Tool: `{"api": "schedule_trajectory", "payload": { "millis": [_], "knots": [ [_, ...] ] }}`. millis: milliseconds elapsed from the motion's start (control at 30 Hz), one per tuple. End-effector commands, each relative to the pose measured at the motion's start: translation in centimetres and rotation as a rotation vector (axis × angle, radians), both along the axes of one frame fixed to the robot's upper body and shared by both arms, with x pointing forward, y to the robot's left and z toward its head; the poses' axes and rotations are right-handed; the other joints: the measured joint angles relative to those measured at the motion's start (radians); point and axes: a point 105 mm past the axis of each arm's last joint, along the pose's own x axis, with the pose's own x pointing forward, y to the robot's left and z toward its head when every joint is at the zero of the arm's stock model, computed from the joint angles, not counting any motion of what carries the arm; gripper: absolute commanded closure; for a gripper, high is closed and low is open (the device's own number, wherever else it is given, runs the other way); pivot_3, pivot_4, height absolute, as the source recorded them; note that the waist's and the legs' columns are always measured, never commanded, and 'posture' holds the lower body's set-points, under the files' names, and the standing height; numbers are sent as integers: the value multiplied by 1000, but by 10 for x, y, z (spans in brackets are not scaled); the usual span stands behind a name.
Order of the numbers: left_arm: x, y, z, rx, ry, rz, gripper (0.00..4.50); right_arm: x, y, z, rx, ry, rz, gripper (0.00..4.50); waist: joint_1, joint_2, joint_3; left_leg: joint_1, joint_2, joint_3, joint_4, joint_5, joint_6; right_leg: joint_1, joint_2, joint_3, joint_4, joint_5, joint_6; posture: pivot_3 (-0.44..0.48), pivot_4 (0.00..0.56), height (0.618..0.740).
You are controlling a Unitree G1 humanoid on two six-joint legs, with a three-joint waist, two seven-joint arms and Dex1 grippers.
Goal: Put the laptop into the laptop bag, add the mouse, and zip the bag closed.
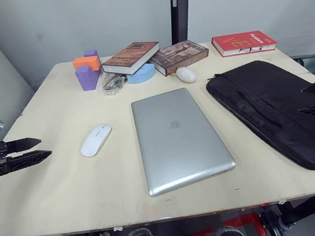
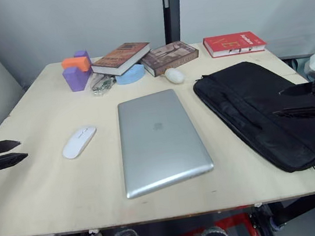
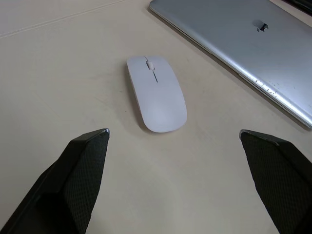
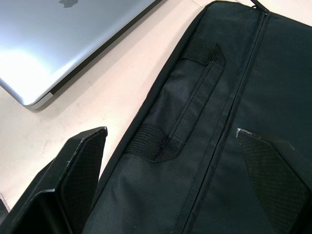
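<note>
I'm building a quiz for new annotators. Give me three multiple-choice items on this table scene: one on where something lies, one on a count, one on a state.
1. Where does the mouse lie?
A. on the table to the laptop's left
B. on top of the laptop bag
C. on the red book

2. How many books are on the table's far side?
A. one
B. three
C. five

3. What state is the laptop in?
A. open, screen up
B. inside the bag
C. closed, flat on the table

Answers: 1 A, the mouse rests on bare table left of the laptop. 2 B, two brown books plus a red book. 3 C, its lid is shut, beside the laptop bag.
</note>
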Motion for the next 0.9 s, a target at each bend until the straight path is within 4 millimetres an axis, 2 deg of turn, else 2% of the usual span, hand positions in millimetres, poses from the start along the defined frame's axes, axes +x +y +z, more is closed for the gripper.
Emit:
{"api": "schedule_trajectory", "payload": {
  "millis": [33, 133, 400, 600, 733, 867, 900],
  "knots": [
    [7, -11, 5, 7, -45, -36, 0, 3, 4, 5, 6, -62, -7, 40, 0, 0, 0, 0, 0, 0, 0, 0, 0, 0, 0, 0, 0, 0, 0, 0, 150, 707],
    [14, -29, 1, -47, -52, -70, 0, 8, 11, -3, 23, -83, -19, 40, 2, 0, -3, 1, 0, -1, 0, 0, 0, 2, 0, -1, 0, -1, -2, 0, 150, 707],
    [19, -64, -2, -194, -51, -129, 0, 11, 18, 2, 46, -124, -30, 40, 1, 0, -3, 0, -1, -1, 3, 0, 0, 1, -1, -2, 3, -1, -2, 0, 150, 707],
    [17, -98, -17, -303, 59, -186, 0, 21, 34, 6, 99, -176, -34, 40, -3, 0, -3, 0, -1, -1, 3, 0, 0, 1, -1, -2, 4, -1, -2, 0, 150, 707],
    [24, -116, -21, -433, 130, -155, 0, 23, 48, 4, 142, -186, -23, 40, -1, 0, -3, 0, -1, -1, 3, 0, 0, 1, -1, -2, 4, -1, -2, 0, 150, 707],
    [25, -131, -33, -501, 227, -140, 0, 28, 60, 3, 166, -226, -32, 40, 0, 0, -3, -1, -1, -2, 4, 0, 0, 1, -1, -2, 4, -1, -2, 0, 150, 707],
    [29, -133, -40, -501, 258, -109, 0, 30, 62, 1, 169, -232, -38, 281, 0, 0, -3, -1, -1, -2, 4, 0, 0, 1, -1, -2, 4, -1, -2, 0, 150, 707]
  ]
}}
